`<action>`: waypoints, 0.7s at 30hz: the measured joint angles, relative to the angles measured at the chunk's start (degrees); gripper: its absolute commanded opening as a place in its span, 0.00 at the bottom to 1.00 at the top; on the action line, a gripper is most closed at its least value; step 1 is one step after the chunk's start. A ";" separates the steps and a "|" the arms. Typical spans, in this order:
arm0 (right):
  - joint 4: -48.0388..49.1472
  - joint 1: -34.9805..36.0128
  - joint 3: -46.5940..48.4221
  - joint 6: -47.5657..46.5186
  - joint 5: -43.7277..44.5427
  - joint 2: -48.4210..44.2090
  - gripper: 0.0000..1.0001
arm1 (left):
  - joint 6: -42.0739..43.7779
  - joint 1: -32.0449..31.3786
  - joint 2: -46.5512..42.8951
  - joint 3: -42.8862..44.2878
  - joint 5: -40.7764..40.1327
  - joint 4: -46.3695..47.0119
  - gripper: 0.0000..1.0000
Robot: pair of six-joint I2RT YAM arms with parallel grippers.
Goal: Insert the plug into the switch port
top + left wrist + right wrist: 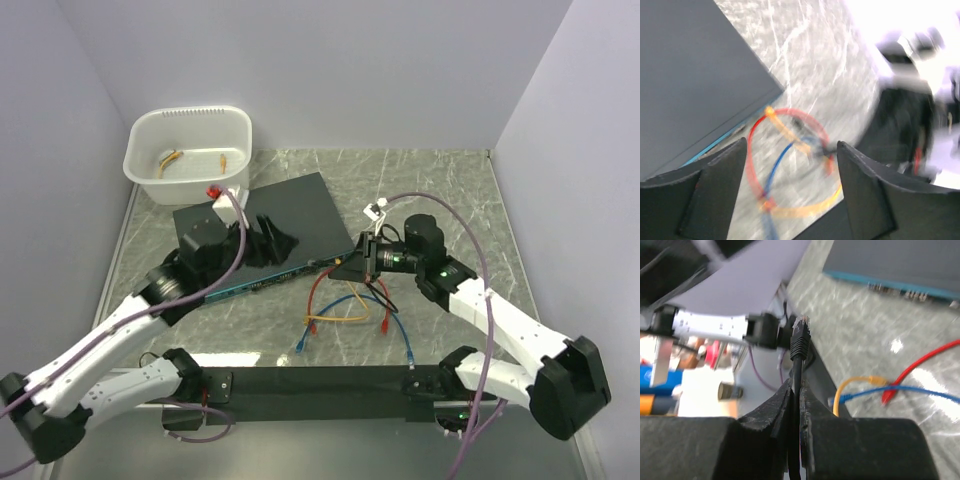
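1. The right gripper (796, 390) is pinched shut on a black patch cable (796, 367) just below its plug (800, 335), which stands clear of the fingertips at the centre of the right wrist view.
2. The plug's long axis runs near vertical in that frame, with its tip toward the top edge.
3. The switch ports (912, 293) form a row on the teal face (855, 278) at upper right, well apart from the plug. The tip is not aimed at them.
4. Seen from above, the right gripper sits just off the right corner of the switch (300, 205), and looks set to hand the plug to the left gripper.
5. The left gripper (791, 150) gapes wide and holds nothing. In the top view it is above the switch.
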 measured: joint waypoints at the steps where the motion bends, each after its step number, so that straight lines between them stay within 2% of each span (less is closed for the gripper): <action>1: 0.11 -0.02 -0.11 0.17 1.42 -1.01 0.00 | -3.41 2.36 1.68 -0.66 1.53 2.62 0.75; 4: 1.44 -0.11 -0.87 1.27 4.87 -4.00 0.00 | -12.85 7.34 7.13 -4.33 6.86 11.08 0.70; 9: 3.08 -0.13 -1.62 2.47 8.74 -6.84 0.00 | -23.37 8.44 14.97 -7.93 14.01 19.28 0.64; 14: 4.39 -0.11 -1.81 2.95 10.69 -6.69 0.00 | -27.91 8.31 16.44 -7.91 16.37 24.83 0.61; 21: 6.08 -0.11 -3.56 4.37 13.33 -6.34 0.00 | -31.74 8.00 14.47 -8.35 13.86 26.71 0.57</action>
